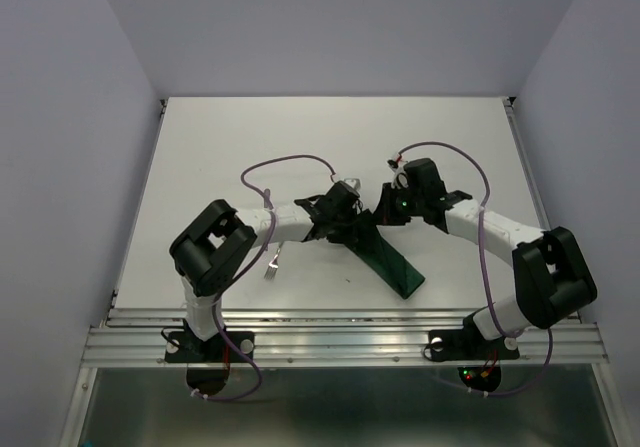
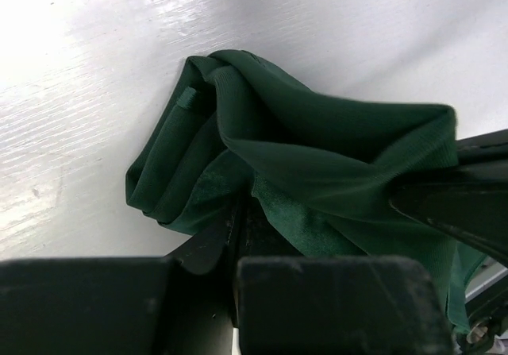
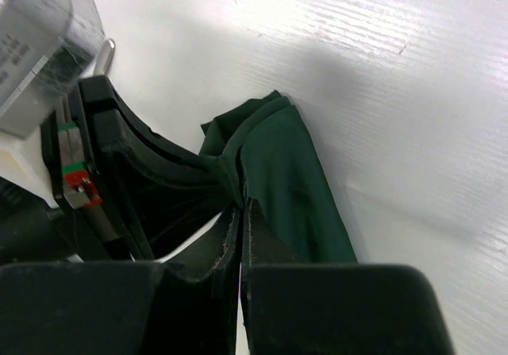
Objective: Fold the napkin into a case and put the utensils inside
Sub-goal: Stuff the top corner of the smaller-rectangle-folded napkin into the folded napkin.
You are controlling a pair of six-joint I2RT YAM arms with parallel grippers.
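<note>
The dark green napkin point(image 1: 392, 259) lies as a narrow folded strip running from the table's middle toward the near right. Its far end is lifted and bunched point(image 2: 262, 140) between both arms. My left gripper point(image 1: 345, 219) is shut on that bunched cloth, fingertips point(image 2: 238, 220) pressed together with fabric between them. Close beside it, my right gripper point(image 1: 392, 207) is also shut, pinching the napkin's edge point(image 3: 270, 164) at its fingertips point(image 3: 243, 206). One of the utensils, a silver fork point(image 1: 272, 260), rests on the table by the left arm's elbow. I cannot make out the knife.
The white table point(image 1: 220, 157) has a metal rail point(image 1: 340, 339) along the near edge. Purple cables point(image 1: 275, 167) loop over both arms. The left arm's gripper body point(image 3: 135, 180) fills the left of the right wrist view.
</note>
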